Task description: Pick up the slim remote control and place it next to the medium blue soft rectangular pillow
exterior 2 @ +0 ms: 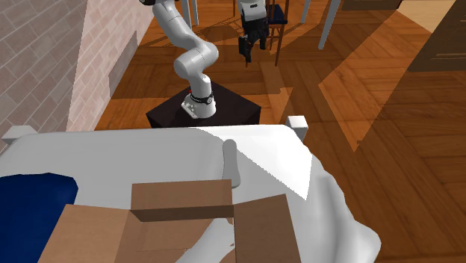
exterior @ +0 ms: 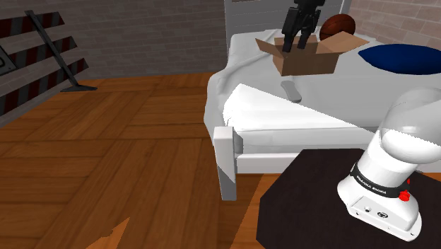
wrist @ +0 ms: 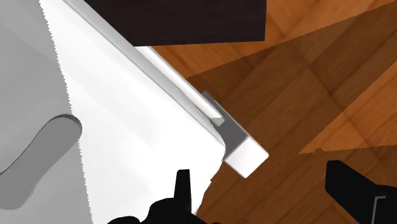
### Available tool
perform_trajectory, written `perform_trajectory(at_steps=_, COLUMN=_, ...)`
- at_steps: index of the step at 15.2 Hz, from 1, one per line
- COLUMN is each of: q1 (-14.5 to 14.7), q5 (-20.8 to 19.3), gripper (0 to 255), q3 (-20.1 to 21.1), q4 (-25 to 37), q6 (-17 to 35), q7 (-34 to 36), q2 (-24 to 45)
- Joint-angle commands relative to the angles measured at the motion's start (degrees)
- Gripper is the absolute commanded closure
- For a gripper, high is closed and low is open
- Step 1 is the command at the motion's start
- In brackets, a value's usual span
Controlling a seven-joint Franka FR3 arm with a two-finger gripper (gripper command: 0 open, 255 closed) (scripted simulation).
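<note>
1. shoulder view: the gripper (exterior: 295, 42) hangs high in the air, and from here it appears in front of the open cardboard box (exterior: 305, 58) on the bed (exterior: 283, 124). the slim remote (exterior: 291, 90), drawn plain grey, lies flat on the white sheet just in front of the box, untouched. the blue pillow (exterior: 400, 56) lies on the bed to the box's right in this view, well apart from the remote. a brown ball (exterior: 338, 26) shows behind the box.

2. second exterior view: looking back across the bed, i see the remote (exterior 2: 232, 163) lying lengthwise between the box (exterior 2: 181, 220) and the foot edge. the pillow (exterior 2: 30, 203) is off to this view's left. the gripper (exterior 2: 250, 48) hovers over the floor side of the foot, nothing in it, with the black stand (exterior 2: 168, 113) beneath the arm.

3. wrist view: the black fingers (wrist: 183, 188) stand wide apart with nothing between them. below them are the bed's corner post (wrist: 240, 145) and the wood floor (wrist: 318, 83). the remote (wrist: 38, 151) lies off to one side, outside the finger gap.

4. my reading: this is the approach step, and the grasp is not yet begun. the next move calls for shifting the hand sideways over the remote, turning the fingers to span its narrow width, then lowering to the soft sheet and closing.
</note>
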Motion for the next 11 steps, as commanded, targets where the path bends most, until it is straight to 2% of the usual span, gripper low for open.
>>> perform_trajectory(at_steps=1, q1=0.0, q5=0.0, gripper=0, q3=0.0, q4=0.0, q6=0.0, q7=0.0, q2=0.0)
perform_trajectory(at_steps=11, q1=-6.43, q5=-3.97, gripper=0, q3=-2.76, q4=-3.29, q6=13.75, q7=4.22, q2=12.35)
